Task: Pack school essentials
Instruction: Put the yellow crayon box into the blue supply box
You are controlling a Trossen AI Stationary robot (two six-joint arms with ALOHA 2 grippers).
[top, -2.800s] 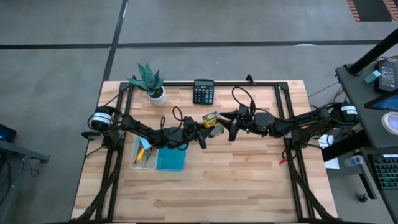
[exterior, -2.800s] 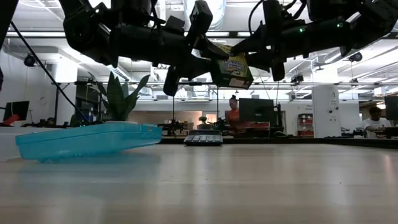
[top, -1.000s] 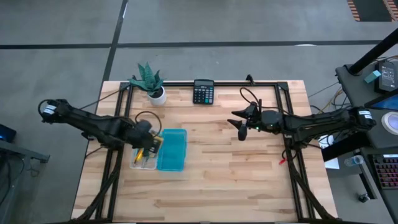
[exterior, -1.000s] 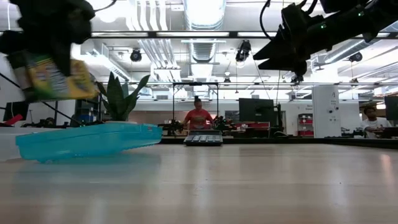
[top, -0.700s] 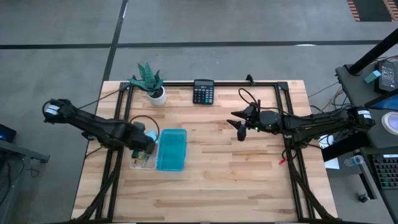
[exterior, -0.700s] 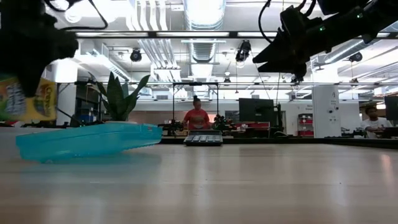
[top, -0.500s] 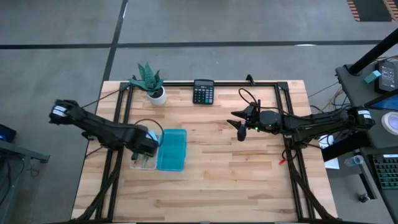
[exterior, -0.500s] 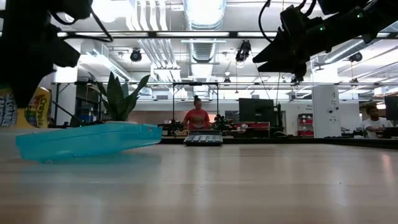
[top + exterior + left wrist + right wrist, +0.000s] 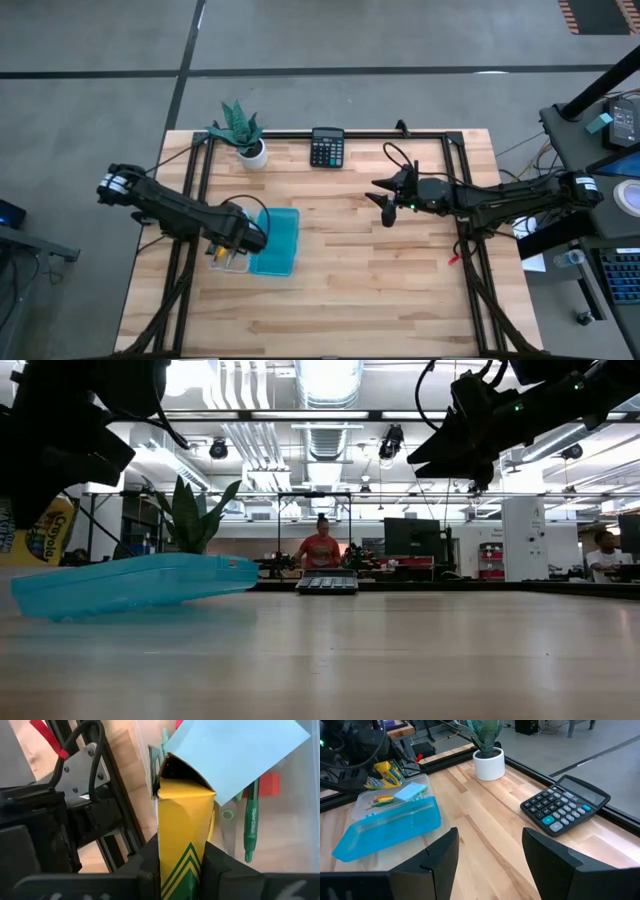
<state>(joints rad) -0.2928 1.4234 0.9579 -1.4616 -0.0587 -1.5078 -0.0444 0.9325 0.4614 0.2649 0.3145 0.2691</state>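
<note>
Left tool (image 9: 182, 870) clamped on the yellow crayon box (image 9: 182, 835), which stands between its two fingers, just above the clear box (image 9: 232, 255) at the surface's (image 9: 380, 290) left side. The crayon box is yellow with green chevrons, its top flap open. Beneath it in the clear box: a light-blue sticky-note pad (image 9: 240, 755), a green pen (image 9: 251, 822) and a red eraser (image 9: 270, 785). The teal lid (image 9: 277, 240) lies open beside the clear box. Right tool (image 9: 490, 850), fingers apart and holding nothing, hovers above mid-surface, well apart from the box.
</note>
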